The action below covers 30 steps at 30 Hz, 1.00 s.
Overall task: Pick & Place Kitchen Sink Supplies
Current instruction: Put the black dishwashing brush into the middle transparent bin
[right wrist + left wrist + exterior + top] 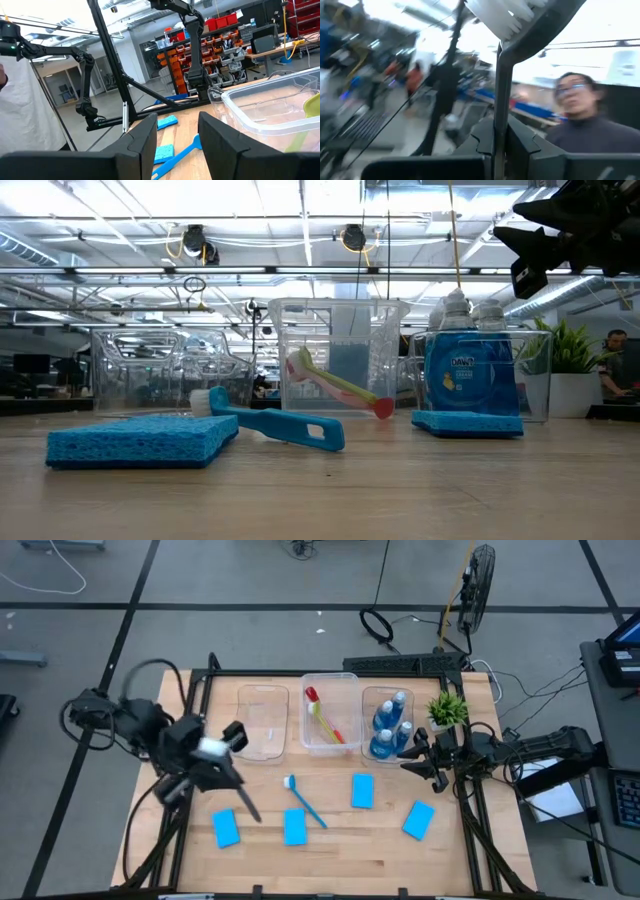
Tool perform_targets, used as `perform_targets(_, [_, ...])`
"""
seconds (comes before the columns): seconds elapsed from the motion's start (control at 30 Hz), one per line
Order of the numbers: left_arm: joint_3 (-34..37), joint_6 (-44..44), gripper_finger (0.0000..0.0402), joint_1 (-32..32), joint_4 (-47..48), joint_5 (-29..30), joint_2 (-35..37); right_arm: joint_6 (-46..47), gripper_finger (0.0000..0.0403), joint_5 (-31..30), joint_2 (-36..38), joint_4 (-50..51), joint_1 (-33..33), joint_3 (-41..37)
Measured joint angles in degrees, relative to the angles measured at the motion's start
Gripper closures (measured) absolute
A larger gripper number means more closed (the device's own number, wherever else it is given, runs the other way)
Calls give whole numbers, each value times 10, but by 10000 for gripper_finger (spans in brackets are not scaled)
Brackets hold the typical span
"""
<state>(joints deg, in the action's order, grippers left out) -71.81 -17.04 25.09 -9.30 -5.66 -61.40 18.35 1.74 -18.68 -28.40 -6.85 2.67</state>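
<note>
My left gripper hangs over the table's left part, shut on the dark dish brush. In the left wrist view its white bristle head stands beyond the fingers. My right gripper is open and holds nothing, next to the tub of blue bottles; it also shows in the low view. The middle tub holds the red and yellow-green brushes. The blue brush lies flat on the table. Sponges lie at front left, front centre, centre and right. My left gripper pinches the dark brush's handle between its two fingers. The handle runs straight on past the fingers to the bristle head. Behind it the wrist view shows only the room, and the low view shows no part of this brush on the table.
A third clear tub stands left of the middle one, with nothing showing in it. A small green potted plant sits by the far right corner. A dark frame rims the table. A person stands in the room beyond.
</note>
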Motion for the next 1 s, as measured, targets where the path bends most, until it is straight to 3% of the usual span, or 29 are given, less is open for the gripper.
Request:
perform_targets(0.13, [-1, 17, 382, -8, -20, -33, -4, 5, 273, 0, 0, 0, 0, 0])
perform_targets(0.3, [-1, 9, 382, -11, -19, -14, -9, 11, 273, 0, 0, 0, 0, 0])
perform_targets(0.4, [-1, -24, 382, -12, -1, 63, -16, 11, 273, 0, 0, 0, 0, 0])
perform_targets(0.7, [-1, -97, 382, -61, 21, 381, -60, 11, 273, 0, 0, 0, 0, 0])
perform_targets(0.8, [-1, -90, 382, -83, 18, 435, -77, 11, 273, 0, 0, 0, 0, 0])
perform_targets(1.0, [-1, -86, 382, -148, -7, 481, -113, 19, 273, -1, 0, 0, 0, 0])
